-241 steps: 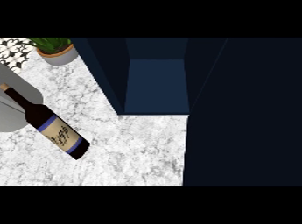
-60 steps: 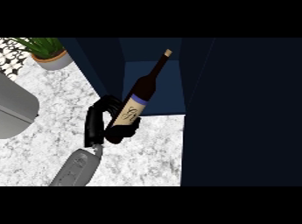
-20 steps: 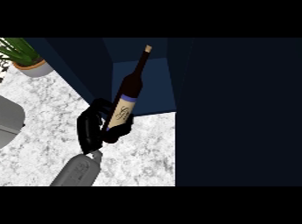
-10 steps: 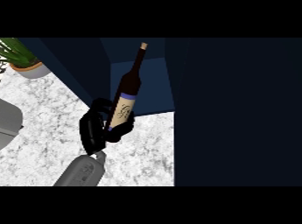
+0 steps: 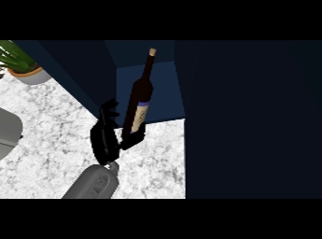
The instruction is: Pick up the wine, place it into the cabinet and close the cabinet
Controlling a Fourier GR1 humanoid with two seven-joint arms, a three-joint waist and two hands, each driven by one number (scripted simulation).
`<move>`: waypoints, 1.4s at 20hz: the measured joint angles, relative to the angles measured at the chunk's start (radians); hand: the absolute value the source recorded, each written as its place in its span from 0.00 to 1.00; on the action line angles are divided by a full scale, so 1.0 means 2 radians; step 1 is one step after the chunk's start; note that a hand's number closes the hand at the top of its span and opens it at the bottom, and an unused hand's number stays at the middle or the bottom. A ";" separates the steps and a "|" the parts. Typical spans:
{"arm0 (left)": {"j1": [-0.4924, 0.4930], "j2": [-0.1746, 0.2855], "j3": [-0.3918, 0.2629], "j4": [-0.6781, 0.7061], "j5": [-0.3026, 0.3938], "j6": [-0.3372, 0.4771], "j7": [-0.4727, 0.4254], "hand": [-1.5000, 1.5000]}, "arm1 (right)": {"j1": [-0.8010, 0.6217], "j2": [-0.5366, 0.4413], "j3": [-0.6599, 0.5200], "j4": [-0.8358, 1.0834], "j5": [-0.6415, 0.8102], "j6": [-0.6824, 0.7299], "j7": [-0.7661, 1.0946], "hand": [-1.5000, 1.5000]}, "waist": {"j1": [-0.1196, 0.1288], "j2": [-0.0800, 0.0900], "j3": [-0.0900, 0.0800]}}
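label (image 5: 138,117) on wine bottle (image 5: 142,88), unreadable

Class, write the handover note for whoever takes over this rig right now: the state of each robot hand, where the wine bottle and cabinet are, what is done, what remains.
Left robot hand: fingers opened away from the dark glass wine bottle with the pale label.
Right robot hand: not in view.
Bottle: tilted, neck inside the open dark blue cabinet, base at its front edge above the white marbled counter.
Done: bottle picked up, partly in.
Left: set it fully inside, close the cabinet.
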 measured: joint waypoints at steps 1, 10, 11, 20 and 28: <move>-0.004 -0.003 -0.003 0.007 -0.006 -0.002 0.007 0.00 | -0.001 -0.001 -0.001 0.000 0.000 0.000 0.000 0.00 | 0.000 0.001 -0.001; -0.147 -0.033 0.011 0.137 -0.032 -0.074 0.090 0.00 | 0.005 -0.001 -0.006 0.000 -0.004 -0.002 -0.002 0.00 | -0.001 0.010 -0.008; -0.175 -0.033 0.018 0.155 -0.031 -0.086 0.095 0.00 | 0.007 -0.002 -0.008 0.000 -0.004 -0.001 -0.003 0.00 | 0.000 0.011 -0.008; -0.282 -0.038 0.063 0.228 0.046 -0.103 0.026 0.00 | 0.017 -0.005 -0.008 -0.001 -0.010 0.002 -0.005 0.00 | 0.006 0.016 -0.011; -0.289 -0.039 0.083 0.223 0.146 -0.091 -0.087 0.00 | 0.022 -0.006 0.000 -0.005 -0.013 -0.005 -0.001 0.00 | 0.016 0.013 -0.011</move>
